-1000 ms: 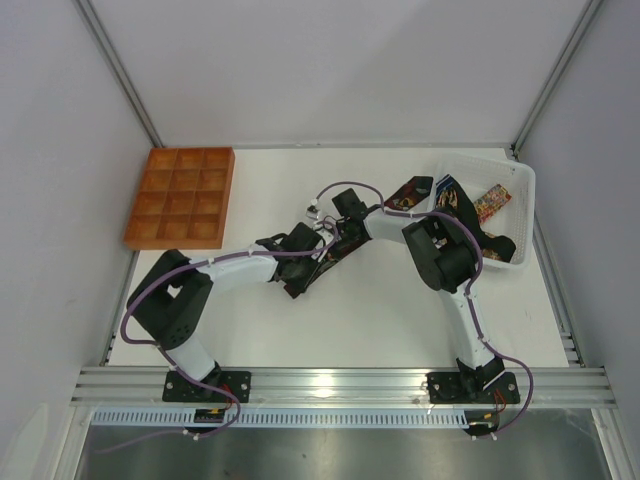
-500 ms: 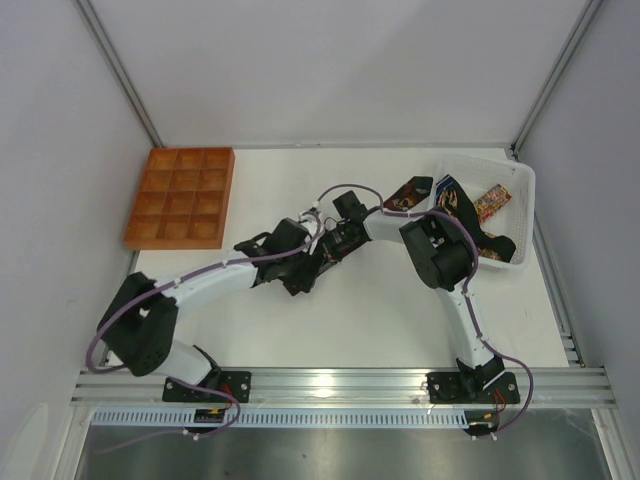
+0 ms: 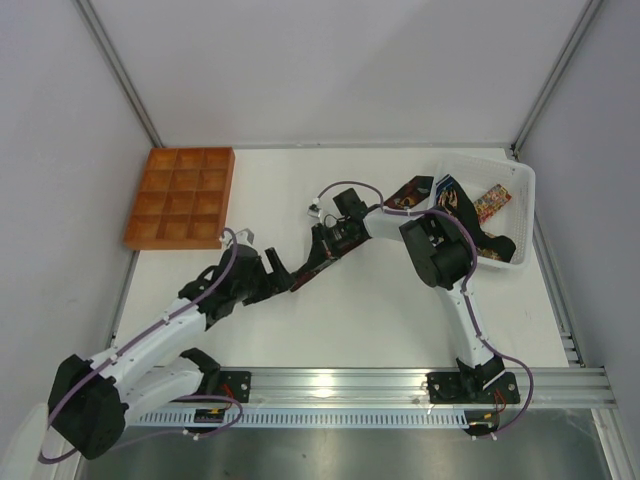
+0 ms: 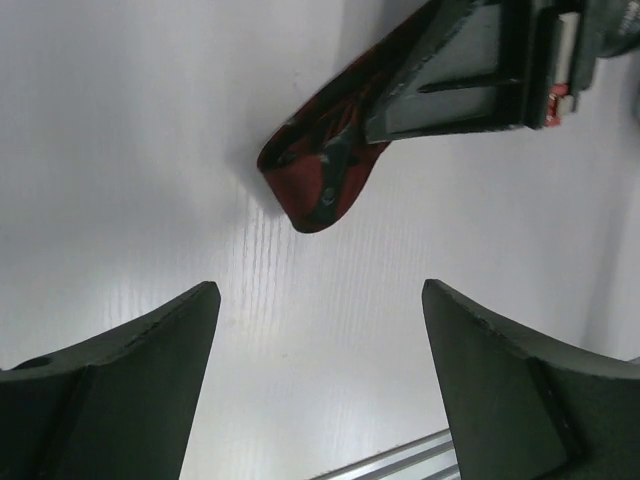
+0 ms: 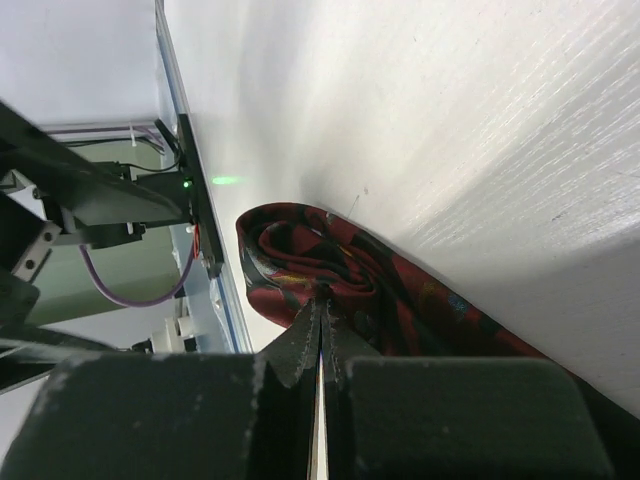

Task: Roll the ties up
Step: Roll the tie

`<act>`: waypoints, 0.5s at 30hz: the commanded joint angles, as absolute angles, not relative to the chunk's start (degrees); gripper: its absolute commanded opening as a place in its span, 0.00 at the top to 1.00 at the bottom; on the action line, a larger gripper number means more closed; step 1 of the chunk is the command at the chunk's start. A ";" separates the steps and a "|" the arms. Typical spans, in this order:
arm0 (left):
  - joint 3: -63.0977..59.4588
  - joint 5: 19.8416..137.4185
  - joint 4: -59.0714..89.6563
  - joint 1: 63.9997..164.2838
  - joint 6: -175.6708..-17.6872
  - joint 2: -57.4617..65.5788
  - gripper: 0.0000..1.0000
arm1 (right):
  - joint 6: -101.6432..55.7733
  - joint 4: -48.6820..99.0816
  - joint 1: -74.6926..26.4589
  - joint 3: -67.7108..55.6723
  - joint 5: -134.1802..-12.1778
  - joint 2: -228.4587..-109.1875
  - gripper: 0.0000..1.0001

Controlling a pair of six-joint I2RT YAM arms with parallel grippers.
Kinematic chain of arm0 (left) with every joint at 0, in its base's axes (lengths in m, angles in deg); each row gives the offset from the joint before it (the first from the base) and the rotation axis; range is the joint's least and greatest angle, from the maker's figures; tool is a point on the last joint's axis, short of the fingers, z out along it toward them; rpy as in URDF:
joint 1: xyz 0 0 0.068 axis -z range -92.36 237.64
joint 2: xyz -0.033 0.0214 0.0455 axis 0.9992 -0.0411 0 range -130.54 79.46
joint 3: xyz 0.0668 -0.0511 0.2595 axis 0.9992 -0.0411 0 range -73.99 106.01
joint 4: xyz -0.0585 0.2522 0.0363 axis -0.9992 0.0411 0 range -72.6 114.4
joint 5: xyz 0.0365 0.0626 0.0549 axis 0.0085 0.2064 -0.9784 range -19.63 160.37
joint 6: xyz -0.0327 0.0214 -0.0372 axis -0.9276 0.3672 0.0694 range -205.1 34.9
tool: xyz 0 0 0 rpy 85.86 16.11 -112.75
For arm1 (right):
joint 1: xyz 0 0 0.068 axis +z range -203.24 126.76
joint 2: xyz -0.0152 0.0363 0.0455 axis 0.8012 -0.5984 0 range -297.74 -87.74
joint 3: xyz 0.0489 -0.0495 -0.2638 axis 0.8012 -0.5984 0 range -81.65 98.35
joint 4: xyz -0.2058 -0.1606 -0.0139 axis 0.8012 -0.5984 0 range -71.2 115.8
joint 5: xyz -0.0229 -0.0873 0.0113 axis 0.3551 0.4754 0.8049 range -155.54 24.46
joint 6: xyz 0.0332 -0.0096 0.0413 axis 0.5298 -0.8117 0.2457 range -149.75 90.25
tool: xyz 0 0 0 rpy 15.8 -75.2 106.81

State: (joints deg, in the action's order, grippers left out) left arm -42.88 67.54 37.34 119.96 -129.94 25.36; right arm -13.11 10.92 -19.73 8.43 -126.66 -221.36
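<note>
On the white table [image 3: 400, 320], an orange compartment tray [image 3: 181, 197] sat at the far left. A clear bin [image 3: 527, 176] holding several ties [image 3: 480, 205] stood at the far right. Between them, mid-table, the right gripper [image 5: 320, 335] was clenched tight on the curled end of a maroon patterned tie [image 5: 320, 255] that lay on the surface. The left gripper [image 4: 320, 340] hovered just beside that curl, jaws spread wide and grasping nothing.
</note>
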 commanded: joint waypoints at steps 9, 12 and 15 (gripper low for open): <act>-42.70 65.62 31.90 117.97 -158.29 15.84 0.09 | -15.60 11.03 -20.20 9.23 -124.51 -222.13 1.00; -43.48 65.10 29.88 117.96 -160.15 13.73 0.11 | -15.42 11.38 -20.20 9.31 -124.69 -222.21 1.00; -44.63 66.32 26.28 117.70 -161.82 11.45 0.16 | -15.77 11.12 -20.20 9.40 -124.69 -222.30 1.00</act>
